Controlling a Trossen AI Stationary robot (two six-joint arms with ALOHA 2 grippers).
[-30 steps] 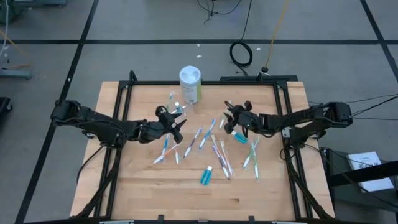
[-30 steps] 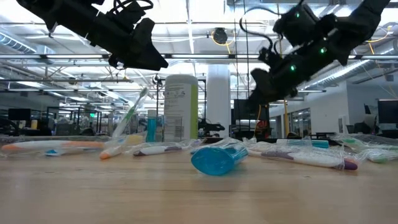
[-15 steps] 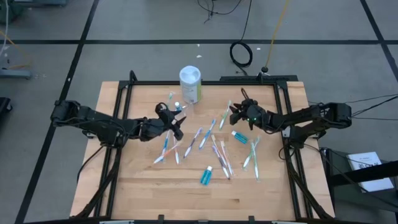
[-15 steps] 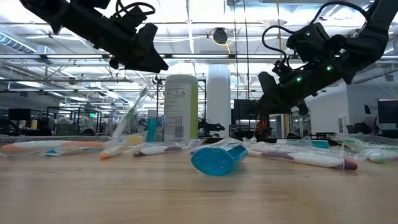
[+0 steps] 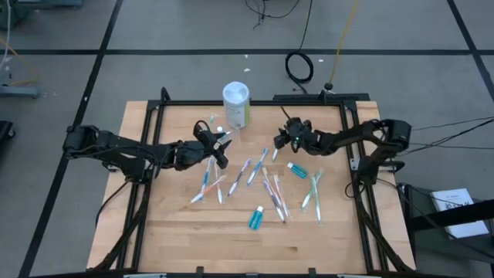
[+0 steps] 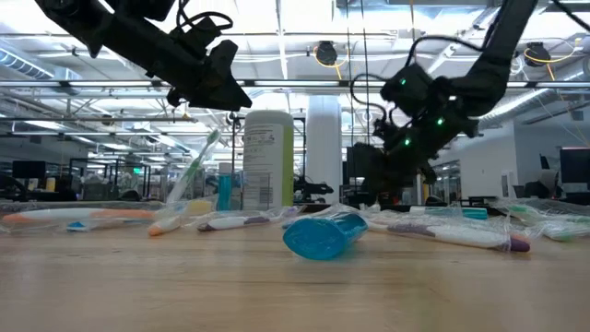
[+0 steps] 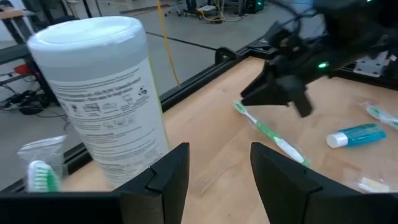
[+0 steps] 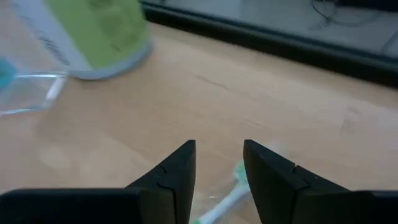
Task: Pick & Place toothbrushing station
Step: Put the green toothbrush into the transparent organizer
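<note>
Several pastel toothbrushes (image 5: pixel 248 173) lie scattered over the middle of the wooden table, with one teal toothpaste tube (image 5: pixel 255 218) near the front and another (image 5: pixel 297 168) to the right. A small clear cup (image 8: pixel 25 93) stands by the canister. My right gripper (image 5: pixel 284 140) hovers open over a green toothbrush (image 8: pixel 227 193), whose head shows between its fingers (image 8: pixel 180 169). My left gripper (image 5: pixel 217 147) hangs open and empty above the table near the cup, facing the same green toothbrush (image 7: pixel 270 134).
A white-capped canister with a green label (image 5: pixel 236 104) stands at the back middle of the table. A black frame (image 5: pixel 255 102) runs around the table's edges. In the low view a teal tube (image 6: pixel 323 235) lies closest to the camera.
My right gripper has swung left and toward the back, from above the right teal tube to over the green toothbrush. The left gripper has edged slightly toward the canister.
</note>
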